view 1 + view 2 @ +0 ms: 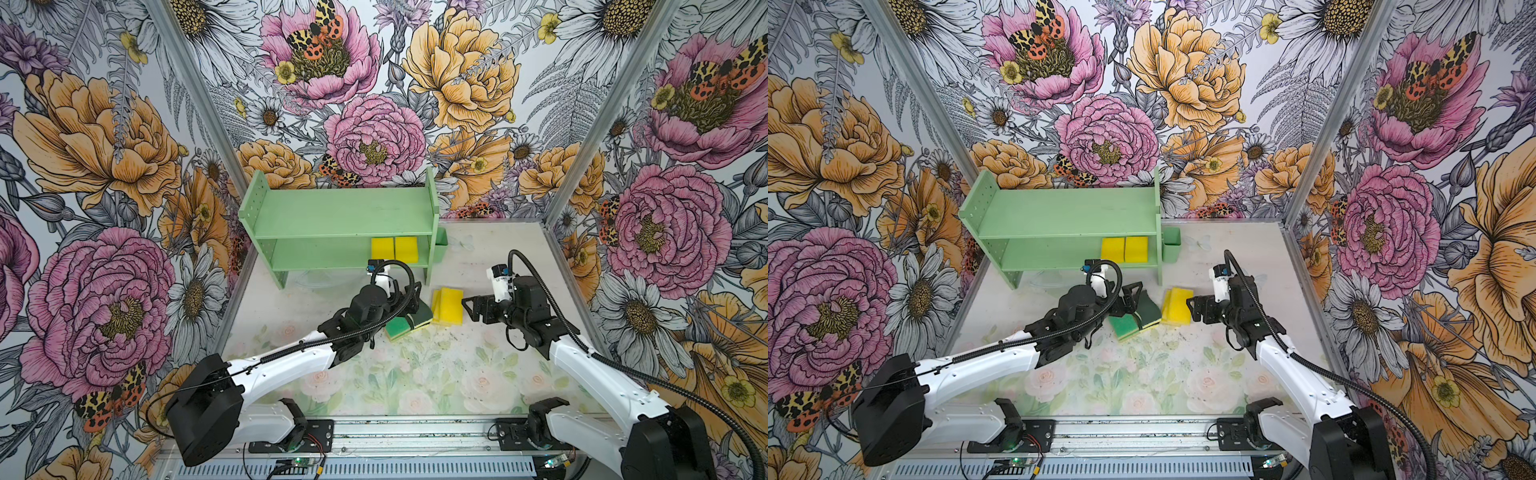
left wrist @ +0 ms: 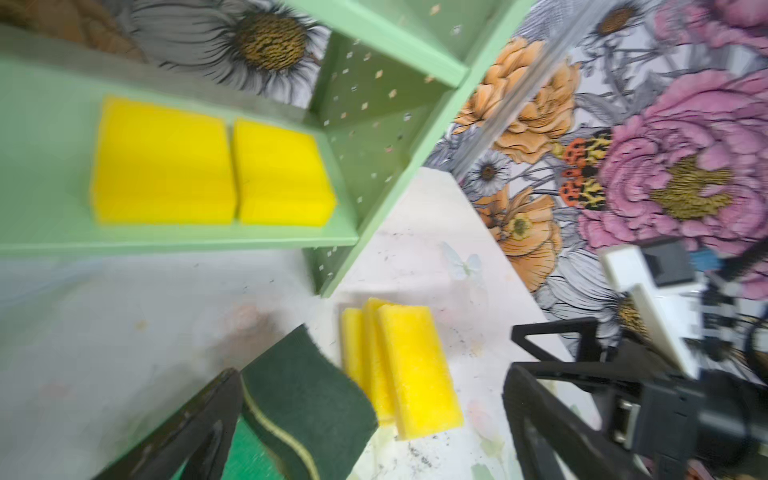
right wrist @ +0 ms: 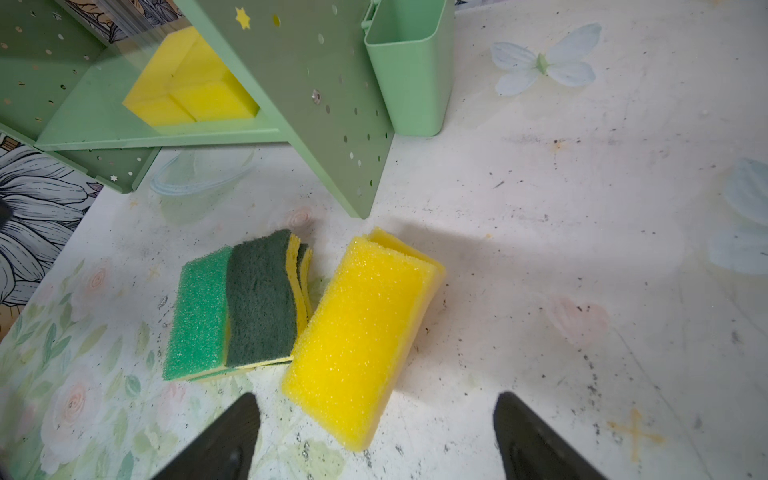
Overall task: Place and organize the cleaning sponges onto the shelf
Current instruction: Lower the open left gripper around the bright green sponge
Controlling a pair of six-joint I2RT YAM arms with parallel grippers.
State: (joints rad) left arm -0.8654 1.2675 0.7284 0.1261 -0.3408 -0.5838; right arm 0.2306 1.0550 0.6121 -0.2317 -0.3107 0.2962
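The table (image 1: 415,374), covered in a faded, scuffed floral print, carries the mint-green shelf (image 1: 332,212) toward its back edge, standing upright on its hole-dotted side panels. On the shelf's lower tier, two yellow sponges (image 1: 382,248) lie flat side by side, touching, at the end nearest the small green cup (image 1: 440,245) fixed to the outer side panel. On the table just in front of that end, a leaning stack of yellow sponges (image 3: 361,332) rests just beside a pile of green-topped sponges (image 3: 199,311), where a dark-green one overlaps a bright-green one.
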